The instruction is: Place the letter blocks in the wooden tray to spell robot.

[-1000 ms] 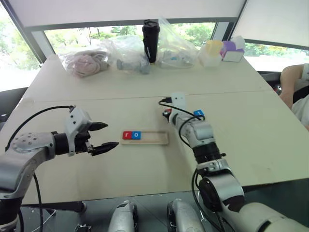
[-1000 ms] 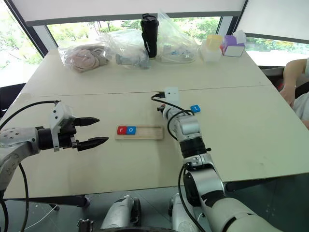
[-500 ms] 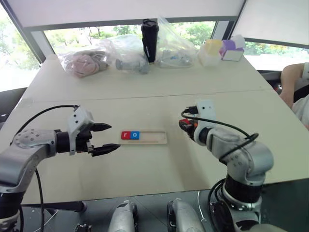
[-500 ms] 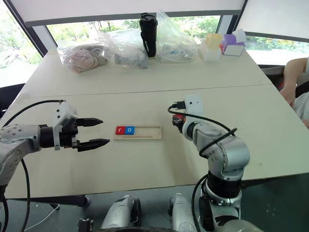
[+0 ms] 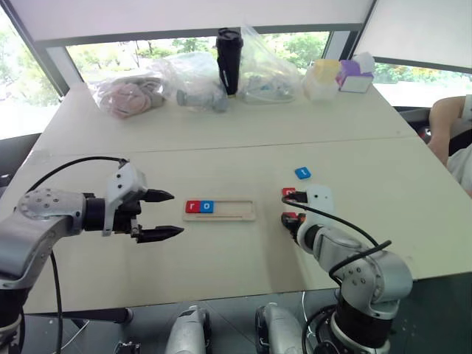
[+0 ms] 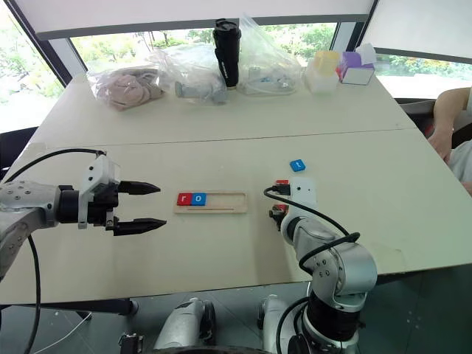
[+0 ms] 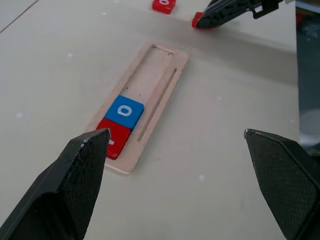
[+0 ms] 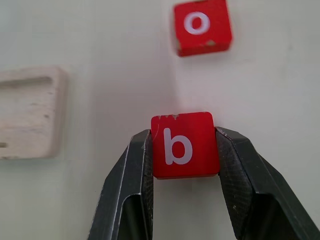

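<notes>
Two blocks [image 5: 200,206] in tray [image 5: 236,210]; right tool [image 8: 185,145] pinching red b [image 8: 184,145]; left tool [image 5: 171,214] wide.

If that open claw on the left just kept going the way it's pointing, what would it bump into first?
Most likely the wooden tray, at the end holding the red r block and blue o block. The left gripper points down towards it with bare table between, though depth is hard to judge.

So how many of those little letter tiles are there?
5. The red r and blue o lie in the wooden tray, red b in the right gripper, red o and blue tile on the table.
</notes>
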Motion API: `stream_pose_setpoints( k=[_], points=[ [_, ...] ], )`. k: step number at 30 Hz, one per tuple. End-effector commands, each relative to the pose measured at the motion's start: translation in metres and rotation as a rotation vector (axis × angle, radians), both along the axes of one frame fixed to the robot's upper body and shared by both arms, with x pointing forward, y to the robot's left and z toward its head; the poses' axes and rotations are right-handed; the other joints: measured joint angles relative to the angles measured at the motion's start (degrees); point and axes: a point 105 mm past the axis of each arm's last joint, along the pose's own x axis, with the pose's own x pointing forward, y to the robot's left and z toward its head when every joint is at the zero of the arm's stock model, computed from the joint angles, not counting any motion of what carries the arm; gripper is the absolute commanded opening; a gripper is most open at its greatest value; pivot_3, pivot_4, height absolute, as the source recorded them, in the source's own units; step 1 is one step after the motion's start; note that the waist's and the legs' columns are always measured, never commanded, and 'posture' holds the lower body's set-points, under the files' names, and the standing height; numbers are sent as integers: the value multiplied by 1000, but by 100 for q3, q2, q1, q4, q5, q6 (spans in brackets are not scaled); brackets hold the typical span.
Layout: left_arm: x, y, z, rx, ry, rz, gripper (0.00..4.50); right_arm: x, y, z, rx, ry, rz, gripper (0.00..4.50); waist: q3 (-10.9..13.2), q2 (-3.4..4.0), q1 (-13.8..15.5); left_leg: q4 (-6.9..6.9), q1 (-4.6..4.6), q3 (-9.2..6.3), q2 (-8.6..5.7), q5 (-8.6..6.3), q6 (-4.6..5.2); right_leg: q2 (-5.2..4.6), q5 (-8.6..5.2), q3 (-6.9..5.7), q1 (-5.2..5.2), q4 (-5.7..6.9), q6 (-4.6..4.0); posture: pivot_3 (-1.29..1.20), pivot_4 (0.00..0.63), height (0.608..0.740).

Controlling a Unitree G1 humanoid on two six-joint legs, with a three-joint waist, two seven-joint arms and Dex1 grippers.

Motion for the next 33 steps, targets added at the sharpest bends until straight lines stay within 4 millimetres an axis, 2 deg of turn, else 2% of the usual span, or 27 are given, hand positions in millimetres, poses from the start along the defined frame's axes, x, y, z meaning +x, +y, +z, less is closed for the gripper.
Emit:
stream_pose_setpoints(
  k=[1,7,9,14,17,20,23,24,26,30,33],
  points=[
    [-1,-2,3,13,-18,-21,4500,-3,-1,5,-12,-25,-5,1192,0,0,5,0,0,-1,0,0,0,1,0,0,0,0,0,0,150,740],
    [1,-3,1,5,-16,-8,4500,-4,4,-1,27,2,-11,1192,-1,-1,8,2,0,-1,0,0,0,0,0,0,2,-1,0,0,150,740],
    [1,-3,1,0,-14,-3,4500,-4,4,-2,40,8,-20,2252,-1,-2,6,2,1,-2,0,0,0,1,0,0,2,0,0,0,150,740],
    [1,-2,-2,-3,-7,5,4500,-3,1,1,34,-6,-19,4453,-1,-2,20,2,2,-1,1,0,0,0,0,0,4,-1,0,0,150,740],
    [1,-2,-3,-4,-4,6,4500,-2,2,6,19,-31,29,4453,-1,-2,31,6,1,-2,0,0,0,-5,0,0,5,-2,0,0,150,740],
    [1,0,-5,1,8,7,4500,-15,-4,27,-102,-125,293,4453,7,9,44,7,0,-1,0,0,0,-9,0,0,6,-5,0,0,150,740],
    [1,4,-6,12,18,5,4500,-24,-19,47,-189,-205,494,4453,13,10,45,3,-3,0,-6,-2,3,-15,-1,0,14,-33,1,0,150,740],
    [1,5,-6,16,22,-7,4500,-25,-30,60,-215,-260,563,4453,14,8,44,0,-4,0,-10,-2,4,-10,-1,0,17,-38,1,0,150,740],
    [-2,2,-7,17,40,-50,4500,-36,-45,71,-256,-283,743,4453,23,15,51,-3,-5,-3,-9,-3,4,-3,-1,-3,20,-46,3,0,150,740],
    [-9,-6,-11,36,58,-128,4500,-34,-65,71,-165,-322,787,4453,28,-11,42,-10,13,-6,-4,-4,6,12,-2,-6,38,-53,5,0,150,740],
    [-8,-8,-9,37,54,-147,4500,-33,-78,57,-113,-343,798,4453,30,-13,63,-3,13,-5,-3,-3,6,14,-2,-7,41,-49,5,0,150,740]
  ],
)
